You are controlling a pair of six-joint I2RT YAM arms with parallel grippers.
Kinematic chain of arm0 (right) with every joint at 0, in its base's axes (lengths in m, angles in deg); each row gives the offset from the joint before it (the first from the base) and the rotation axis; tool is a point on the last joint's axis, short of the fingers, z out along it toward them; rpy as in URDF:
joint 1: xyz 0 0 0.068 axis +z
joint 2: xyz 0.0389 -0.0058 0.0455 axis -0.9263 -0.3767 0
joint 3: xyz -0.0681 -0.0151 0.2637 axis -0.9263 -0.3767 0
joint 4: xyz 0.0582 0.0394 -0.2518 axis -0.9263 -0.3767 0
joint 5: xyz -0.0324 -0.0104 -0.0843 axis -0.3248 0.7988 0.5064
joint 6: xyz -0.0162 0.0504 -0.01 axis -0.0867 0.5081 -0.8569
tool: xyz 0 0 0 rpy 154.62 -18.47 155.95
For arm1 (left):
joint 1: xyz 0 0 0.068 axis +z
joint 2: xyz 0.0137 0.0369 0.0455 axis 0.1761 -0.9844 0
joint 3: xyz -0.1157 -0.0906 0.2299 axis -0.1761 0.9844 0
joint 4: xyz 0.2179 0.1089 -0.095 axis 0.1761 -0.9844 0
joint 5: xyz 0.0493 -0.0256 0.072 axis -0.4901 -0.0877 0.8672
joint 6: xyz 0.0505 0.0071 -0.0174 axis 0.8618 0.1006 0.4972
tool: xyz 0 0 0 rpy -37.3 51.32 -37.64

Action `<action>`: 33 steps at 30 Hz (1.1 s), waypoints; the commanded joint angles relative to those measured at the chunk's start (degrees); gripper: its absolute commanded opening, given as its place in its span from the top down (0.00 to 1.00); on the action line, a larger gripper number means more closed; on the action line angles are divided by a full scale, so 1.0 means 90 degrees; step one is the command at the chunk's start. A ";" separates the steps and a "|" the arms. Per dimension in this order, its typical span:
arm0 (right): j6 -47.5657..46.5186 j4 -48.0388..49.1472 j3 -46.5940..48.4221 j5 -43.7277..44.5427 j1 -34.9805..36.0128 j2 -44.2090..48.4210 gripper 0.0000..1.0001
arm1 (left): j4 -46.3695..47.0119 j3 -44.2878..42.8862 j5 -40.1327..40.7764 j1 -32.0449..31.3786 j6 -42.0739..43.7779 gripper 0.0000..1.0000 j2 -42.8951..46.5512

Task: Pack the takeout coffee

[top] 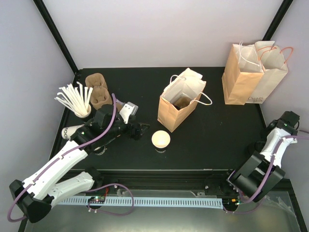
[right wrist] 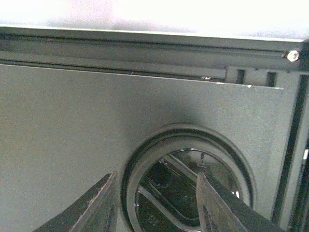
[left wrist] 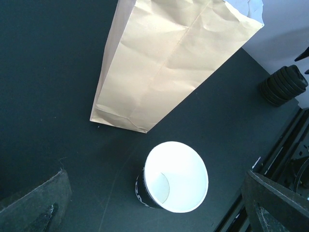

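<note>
Left end effector (top: 140, 129) hovers low over the desk (top: 217, 130), its fingers (left wrist: 34, 203) spread as wide as they go, clamped on nothing. Just ahead of it stands the coffee cup (top: 161, 139), upright: white paper with a black printed band, no lid on it, its inside white and bare. In the left wrist view the cup sits between the two fingers and a little ahead of them, touching neither.

Behind the cup, near it but apart, stands a brown paper bag (top: 175, 113) with white handles, its mouth spread. A dark round shape (top: 182, 102) shows inside; what it is cannot be told.

The right end effector (right wrist: 157, 193) is far off at the right near edge of the desk, pointing down over a stack of black lids (right wrist: 188, 137). Its fingers are parted: one lies just outside the left rim of the top lid, the other over the lid's middle. Whether either touches the lid cannot be told.

At the far left of the desk a bunch of white sticks (top: 75, 96) fans out of a holder, with brown pulp carriers (top: 98, 89) just behind it and a second paper cup (top: 72, 130) lying on its side beside the left arm. Two more paper bags (top: 251, 72) stand together at the far right corner.
</note>
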 commanded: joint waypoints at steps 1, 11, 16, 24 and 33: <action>0.0010 0.0306 -0.0012 -0.0487 -0.0054 -0.0174 0.54 | 0.0022 -0.0176 -0.0171 0.0041 -0.0035 0.01 0.0037; 0.0243 0.0211 0.0282 -0.0392 -0.0049 -0.0655 0.68 | 0.0026 -0.0161 -0.0175 0.0039 -0.0048 0.01 0.0000; 0.0292 0.0231 0.0211 -0.0415 -0.0049 -0.0657 0.78 | 0.0013 -0.0160 -0.0169 0.0039 -0.0036 0.01 -0.0008; 0.0276 0.0169 0.0124 -0.0449 -0.0049 -0.0667 0.91 | -0.0030 -0.0122 -0.0170 0.0040 -0.0046 0.01 0.0024; 0.0290 0.0049 0.0041 -0.0618 -0.0057 -0.0264 0.99 | -0.0036 -0.0132 -0.0158 0.0043 -0.0014 0.01 0.0049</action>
